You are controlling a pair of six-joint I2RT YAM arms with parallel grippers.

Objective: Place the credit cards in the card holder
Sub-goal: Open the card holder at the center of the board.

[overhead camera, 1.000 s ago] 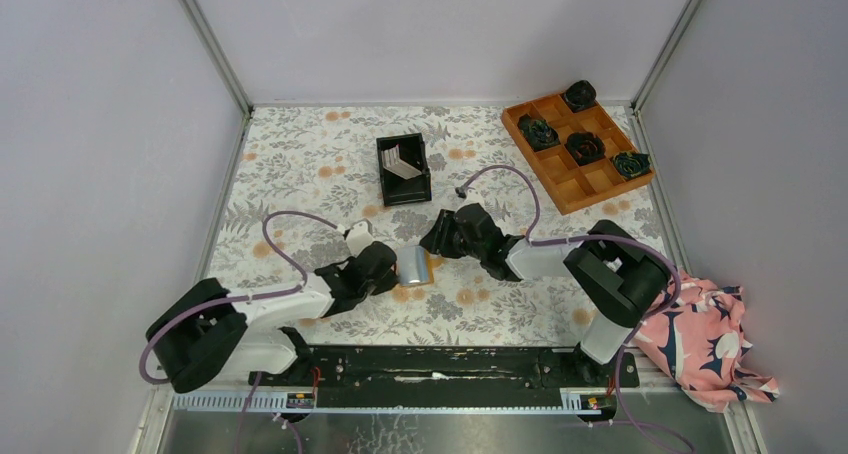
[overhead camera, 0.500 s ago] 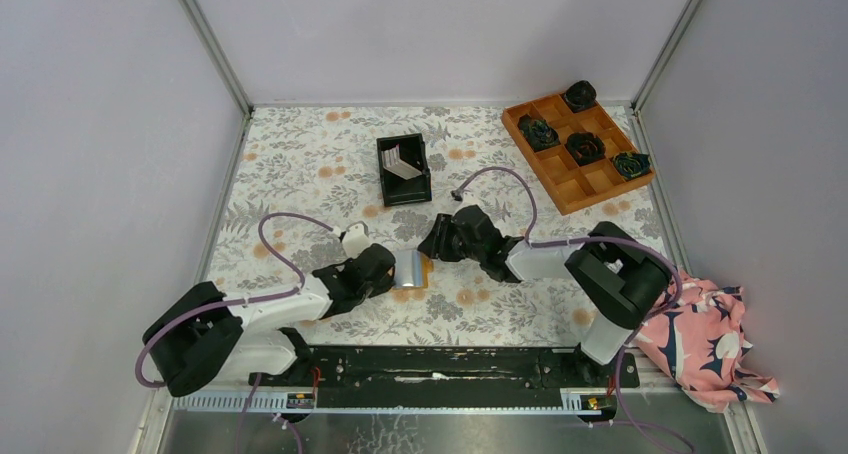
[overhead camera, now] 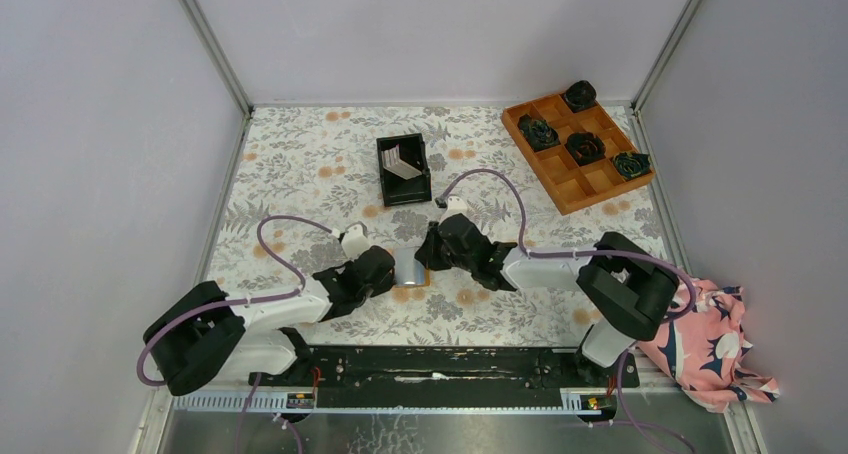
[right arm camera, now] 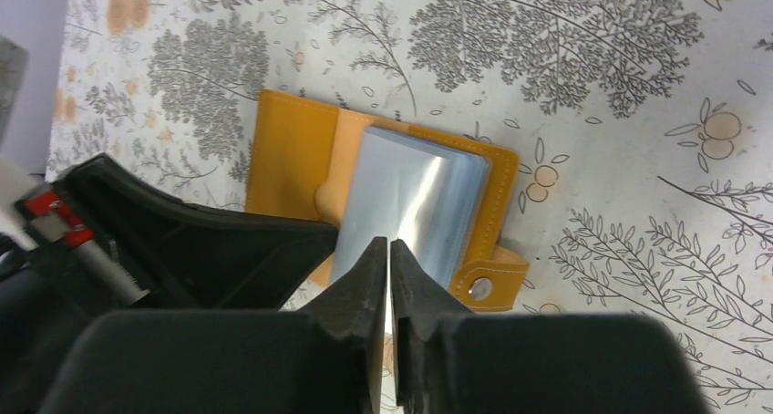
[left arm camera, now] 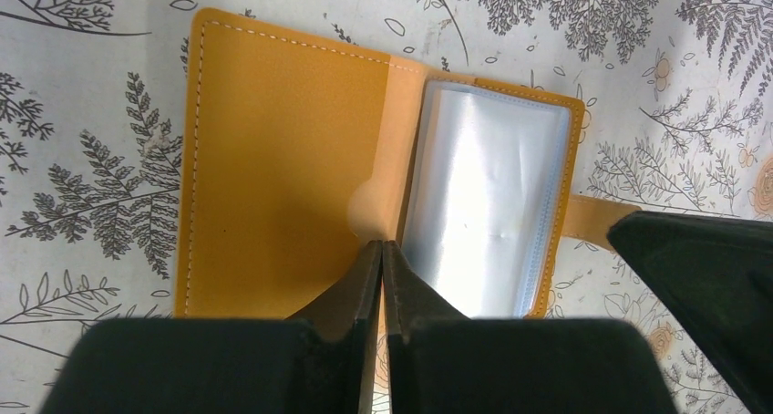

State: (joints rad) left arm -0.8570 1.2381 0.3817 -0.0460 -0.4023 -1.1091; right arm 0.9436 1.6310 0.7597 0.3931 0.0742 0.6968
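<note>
Two changes in the last second. The right claw [right arm camera: 389, 245] has slid in from 2 o'clock of the holder [left arm camera: 283, 159] and now sits right over it. Its jaws have also dropped from roughly half open to a hairline slit.

The left claw [left arm camera: 381, 250] hasn't budged. It's pinched shut, tips over the holder's near edge at the spine. Can't tell whether either claw is nipping material or just pressing (no card in either, that much is plain).

My read is that the left pins the holder while the right goes for the top sleeve to open a slot. So this is still prep and nothing is loaded. The cards [overhead camera: 401, 161] are in the bin [overhead camera: 382, 174] at 12 o'clock of the holder, well apart from it.

Materials:
- Holder: orange-tan, leather-look, with a stitched border and rounded corners. It lies open flat like a book at mid-desk [overhead camera: 300, 164]. The left half has a plain pocket with a thumb notch.
- Sleeves [left arm camera: 483, 195]: a stack of clear plastic on the right half, glossy with silvery glare and slightly rippled. Likely slippery and floppy, so a pinch may take several layers at once.
- Tab [right arm camera: 479, 286]: a short strap with a metal snap, sticking out from the sleeve side.
- Cards: thin, pale and stiff-looking, leaning on edge in the bin.
- Bin: black, rigid, rectangular.
- Desk cover: matte floral print.
</note>
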